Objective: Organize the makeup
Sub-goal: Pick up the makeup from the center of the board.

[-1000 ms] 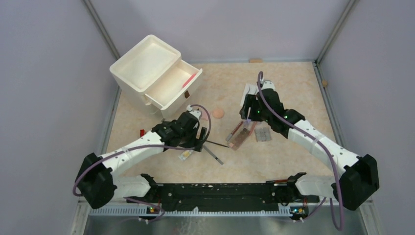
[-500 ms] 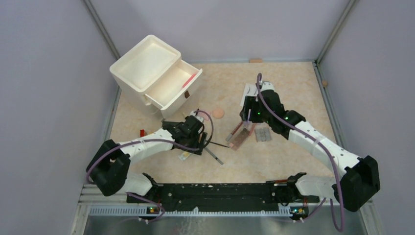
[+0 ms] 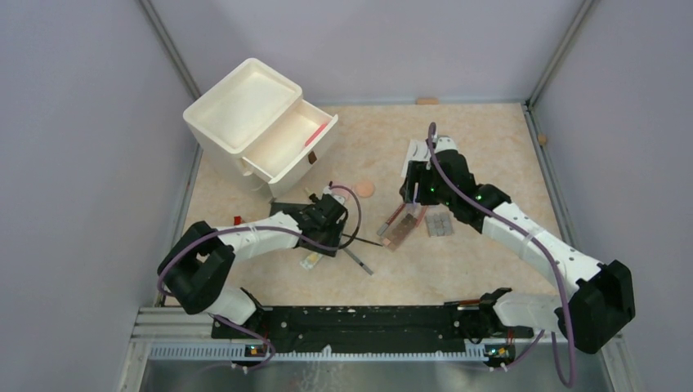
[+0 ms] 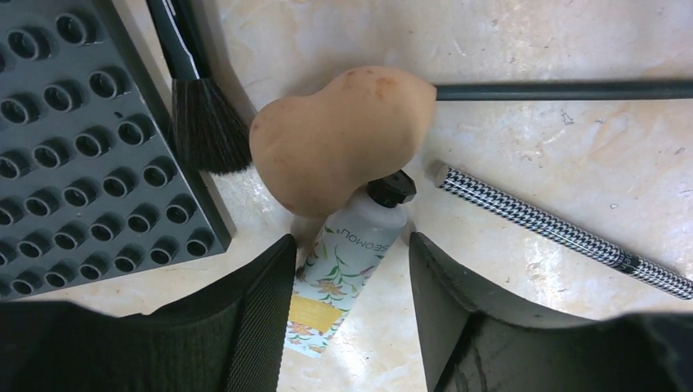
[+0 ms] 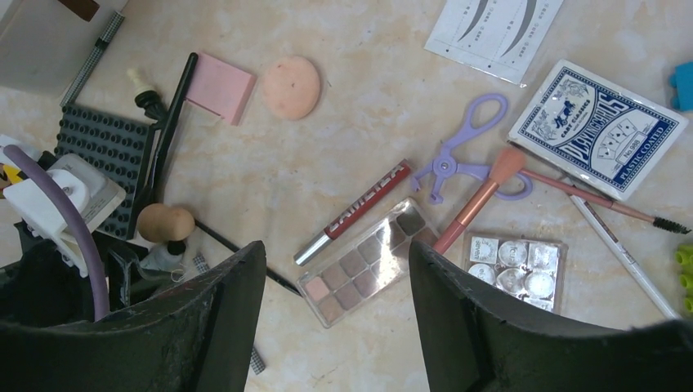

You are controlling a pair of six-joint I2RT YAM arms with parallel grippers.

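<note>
L claw (image 4: 349,245) is straddling the floral tube (image 4: 331,294), jaws unclenched, prob. needing a mid-body squeeze w/o nudging the sponge (image 4: 335,139) at 12 o'clock.

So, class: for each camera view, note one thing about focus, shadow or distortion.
Top view: even light, no glare; the frame posts lean outward. Left wrist view: the sponge and tube are sharp, shadows faint and soft. Right wrist view: the palette and card box are crisp; the fingers at the bottom edge are dark with little detail.
</note>
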